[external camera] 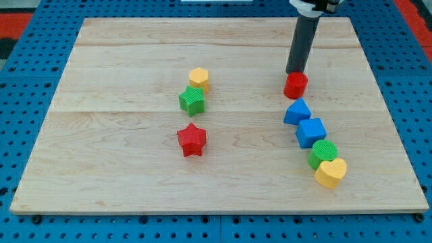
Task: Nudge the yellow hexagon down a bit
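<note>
Green star lies right below yellow hexagon (pixel 199 78), touching it; my tip (pixel 295 71) holds nothing.

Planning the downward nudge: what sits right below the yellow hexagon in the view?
The green star sits directly below the yellow hexagon, touching it and hiding its lower edge. Further down lies the red star. My tip is far right, by the red cylinder.
</note>
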`<state>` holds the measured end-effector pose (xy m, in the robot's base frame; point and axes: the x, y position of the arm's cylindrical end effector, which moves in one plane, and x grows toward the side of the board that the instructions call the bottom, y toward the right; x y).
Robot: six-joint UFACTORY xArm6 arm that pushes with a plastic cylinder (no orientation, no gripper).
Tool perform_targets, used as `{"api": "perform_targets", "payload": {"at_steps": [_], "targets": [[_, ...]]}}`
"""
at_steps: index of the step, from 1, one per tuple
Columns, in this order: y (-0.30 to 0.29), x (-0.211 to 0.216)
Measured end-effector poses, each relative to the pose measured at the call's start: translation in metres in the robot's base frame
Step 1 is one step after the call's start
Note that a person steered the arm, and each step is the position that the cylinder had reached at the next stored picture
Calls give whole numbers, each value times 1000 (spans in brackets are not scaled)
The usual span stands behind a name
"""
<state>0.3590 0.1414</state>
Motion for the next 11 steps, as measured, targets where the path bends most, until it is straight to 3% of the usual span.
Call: {"api": "perform_targets", "payload": {"at_steps": [2, 3, 6, 11], "targets": [[-17, 5], [-76, -25], [-198, -33], [-202, 55]]}}
